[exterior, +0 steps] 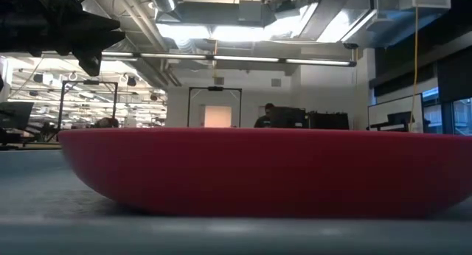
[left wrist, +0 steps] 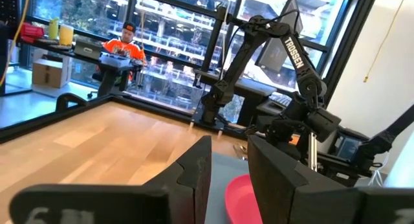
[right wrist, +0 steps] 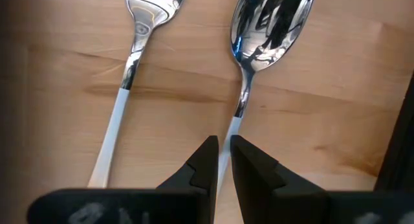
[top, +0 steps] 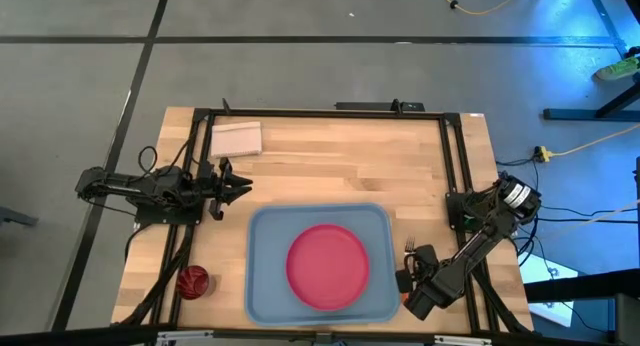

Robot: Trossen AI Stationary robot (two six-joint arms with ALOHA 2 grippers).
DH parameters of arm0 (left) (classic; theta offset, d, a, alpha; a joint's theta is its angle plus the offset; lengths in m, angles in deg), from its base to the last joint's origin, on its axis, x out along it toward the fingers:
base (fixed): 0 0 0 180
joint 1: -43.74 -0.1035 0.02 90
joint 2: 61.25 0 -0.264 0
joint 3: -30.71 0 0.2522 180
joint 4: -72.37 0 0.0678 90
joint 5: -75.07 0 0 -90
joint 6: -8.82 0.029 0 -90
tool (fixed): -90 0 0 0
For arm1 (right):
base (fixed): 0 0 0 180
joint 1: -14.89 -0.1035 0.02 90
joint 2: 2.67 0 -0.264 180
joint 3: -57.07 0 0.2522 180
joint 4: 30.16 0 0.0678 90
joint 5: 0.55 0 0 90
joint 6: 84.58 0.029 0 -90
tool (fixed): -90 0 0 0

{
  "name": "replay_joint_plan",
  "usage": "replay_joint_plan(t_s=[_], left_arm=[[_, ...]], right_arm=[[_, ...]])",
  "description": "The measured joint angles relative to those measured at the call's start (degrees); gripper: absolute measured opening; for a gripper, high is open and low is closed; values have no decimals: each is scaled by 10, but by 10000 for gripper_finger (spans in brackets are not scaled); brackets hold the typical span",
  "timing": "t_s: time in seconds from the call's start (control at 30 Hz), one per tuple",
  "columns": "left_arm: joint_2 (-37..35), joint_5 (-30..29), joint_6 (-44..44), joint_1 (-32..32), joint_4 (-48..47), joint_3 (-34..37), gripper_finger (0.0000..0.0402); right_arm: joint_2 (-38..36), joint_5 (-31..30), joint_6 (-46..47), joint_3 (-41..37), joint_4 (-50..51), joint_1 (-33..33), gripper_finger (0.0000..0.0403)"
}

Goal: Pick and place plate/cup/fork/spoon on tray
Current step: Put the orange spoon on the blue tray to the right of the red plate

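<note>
The pink-red plate [top: 327, 266] lies flat in the light-blue tray [top: 262, 226] near the table's near edge. The dark red cup [top: 192, 281] stands on the table to the left of the tray. The fork [right wrist: 149, 10] and the spoon [right wrist: 272, 23] lie side by side on the wood to the right of the tray, and their handles show pale. My right gripper [right wrist: 223, 159] is down over the spoon's handle, also in the high view [top: 408, 269]. My left gripper [top: 240, 189] is open and empty above the table, off the tray's far left corner. My right gripper has the spoon's handle [right wrist: 228, 130] between its two fingers, a little below the neck. The fingers come from above and lie across the handle. The spoon lies flat on the table, bowl up.
A pale flat block [top: 236, 139] lies at the table's far left. Black frame rails [top: 452, 156] run along the table's left, right and far edges. A person sits beyond the table in the left wrist view [left wrist: 123, 49]. Bare wood lies beyond the tray's far side.
</note>
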State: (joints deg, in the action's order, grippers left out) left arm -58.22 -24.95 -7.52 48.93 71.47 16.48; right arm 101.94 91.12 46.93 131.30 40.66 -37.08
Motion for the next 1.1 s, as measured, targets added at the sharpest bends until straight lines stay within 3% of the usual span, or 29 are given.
replay_joint_plan(t_s=[0.8,1.1], left_arm=[[0,0,0,0,0,0,94],[0,0,0,0,-4,0,94]], right_arm=[[0,4,-11,-1,-24,23,49],[2,37,3,-1,-63,19,49]])
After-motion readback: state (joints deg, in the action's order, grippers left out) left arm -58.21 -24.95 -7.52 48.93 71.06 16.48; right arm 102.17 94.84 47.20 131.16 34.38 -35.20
